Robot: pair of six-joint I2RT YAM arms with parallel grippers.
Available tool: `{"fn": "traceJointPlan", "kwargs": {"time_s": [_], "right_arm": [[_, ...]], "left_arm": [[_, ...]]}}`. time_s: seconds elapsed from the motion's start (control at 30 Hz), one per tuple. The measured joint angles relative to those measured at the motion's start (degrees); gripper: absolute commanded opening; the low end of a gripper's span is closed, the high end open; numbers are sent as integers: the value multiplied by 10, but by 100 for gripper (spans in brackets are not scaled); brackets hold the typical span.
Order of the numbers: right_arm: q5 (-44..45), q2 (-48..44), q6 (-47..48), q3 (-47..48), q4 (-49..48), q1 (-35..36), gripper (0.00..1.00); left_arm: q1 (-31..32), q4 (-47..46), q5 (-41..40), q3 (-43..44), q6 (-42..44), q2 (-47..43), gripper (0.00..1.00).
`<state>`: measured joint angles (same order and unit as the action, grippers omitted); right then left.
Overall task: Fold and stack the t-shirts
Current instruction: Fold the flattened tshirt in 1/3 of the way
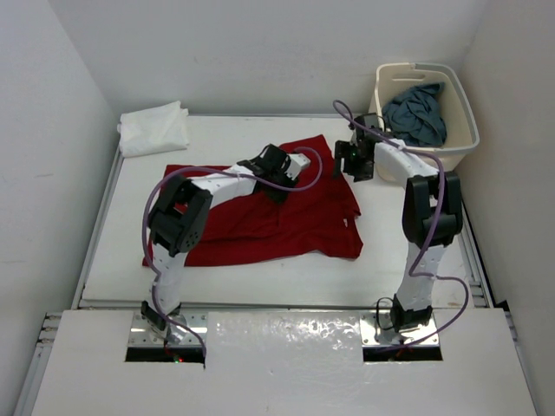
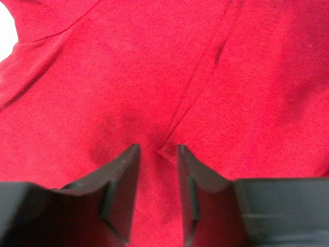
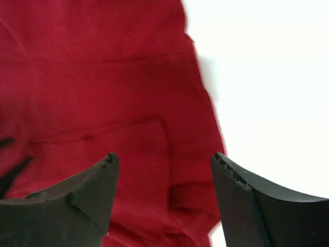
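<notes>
- The red t-shirt (image 1: 260, 217) lay spread across the middle of the white table (image 1: 399, 251), rumpled, with one long side toward the bottom of the overhead frame and one corner reaching up toward the top centre.
- The left gripper (image 2: 157, 149) was down on the upper middle part of that shirt. Its two dark fingers (image 2: 123, 175) stood only a narrow gap apart.
- In the left wrist view, creases in the red cloth ran in toward that gap and a small ridge of fabric sat between the tips. Whether the fingers truly clamped it could not be told.
- The right gripper (image 3: 164, 157) was spread wide, holding nothing. It sat over the upper right edge of the red shirt, just right of the left gripper in the overhead view.
- In the right wrist view, one finger was over red cloth and the other over bare table, with the shirt's edge running down between them.
- The white t-shirt (image 1: 154, 128) lay folded in a bundle at the upper left corner of the table, well apart from both arms.
- The blue-grey t-shirt (image 1: 416, 114) was crumpled inside the cream laundry basket (image 1: 466, 108) at the upper right of the overhead frame, partly draped toward its rim.
</notes>
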<state>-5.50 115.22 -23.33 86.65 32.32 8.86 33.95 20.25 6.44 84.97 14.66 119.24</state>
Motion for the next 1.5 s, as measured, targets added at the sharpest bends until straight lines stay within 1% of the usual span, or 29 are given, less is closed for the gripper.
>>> {"fn": "traceJointPlan", "kwargs": {"time_s": [0.07,0.17,0.23,0.27,0.3,0.33,0.4,0.43,0.47,0.5,0.53,0.57,0.63,0.7,0.8,0.83,0.87,0.9,0.97,1.03,1.1,1.13,1.17,1.2,1.27,1.37,1.5], "right_arm": [[14,-15,19,2,22,0,72],[30,-69,38,-20,44,0,70],[40,-132,43,-64,52,0,53],[43,-166,46,-90,59,0,47],[45,-197,48,-115,63,0,39],[43,-231,48,-146,62,0,37],[37,-291,41,-210,64,0,37],[32,-316,38,-243,62,0,39],[27,-335,33,-272,63,0,42],[21,-353,27,-305,60,0,49],[14,-372,17,-343,50,0,52],[8,-385,10,-374,38,0,53],[-1,-407,-3,-434,23,0,58],[-10,-419,-18,-477,6,0,59],[-20,-426,-39,-516,-24,0,59],[-23,-425,-45,-525,-37,0,59],[-26,-424,-51,-531,-50,0,58],[-31,-422,-55,-539,-64,1,57],[-41,-413,-68,-553,-94,3,57],[-46,-403,-78,-565,-119,4,53],[-52,-395,-92,-581,-140,5,38],[-57,-388,-93,-582,-144,5,27],[-59,-385,-99,-584,-153,5,5],[-61,-381,-102,-586,-158,6,0],[-65,-377,-114,-590,-157,5,0],[-58,-398,-113,-601,-141,-2,0],[-36,-455,-93,-618,-66,-24,0]], "left_arm": [[-3,2,-9,0,-2,-1,39],[-12,17,-14,0,-2,-11,42],[-23,37,-13,1,-2,-32,45],[-30,49,-13,1,0,-49,48],[-40,64,-12,1,2,-71,49],[-52,75,-10,1,3,-93,50],[-85,99,-7,-4,14,-155,55],[-105,107,-7,-11,19,-189,57],[-126,116,-5,-23,26,-226,58],[-151,125,-7,-42,34,-268,58],[-163,137,-9,-52,41,-289,59],[-204,144,-14,-82,49,-333,59],[-262,176,-21,-124,66,-370,61],[-338,202,-24,-177,90,-381,62],[-452,229,-38,-264,124,-356,67],[-483,236,-44,-290,134,-346,69],[-504,244,-49,-316,143,-338,70],[-515,254,-52,-338,152,-332,70],[-514,266,-49,-366,165,-327,71],[-511,263,-47,-374,170,-325,71],[-509,241,-47,-374,170,-316,69],[-509,232,-47,-374,170,-310,68],[-509,219,-50,-374,170,-301,68],[-509,209,-55,-374,170,-292,68],[-509,201,-63,-374,170,-281,68],[-509,199,-68,-376,172,-282,68],[-508,191,-69,-384,174,-290,67]]}}
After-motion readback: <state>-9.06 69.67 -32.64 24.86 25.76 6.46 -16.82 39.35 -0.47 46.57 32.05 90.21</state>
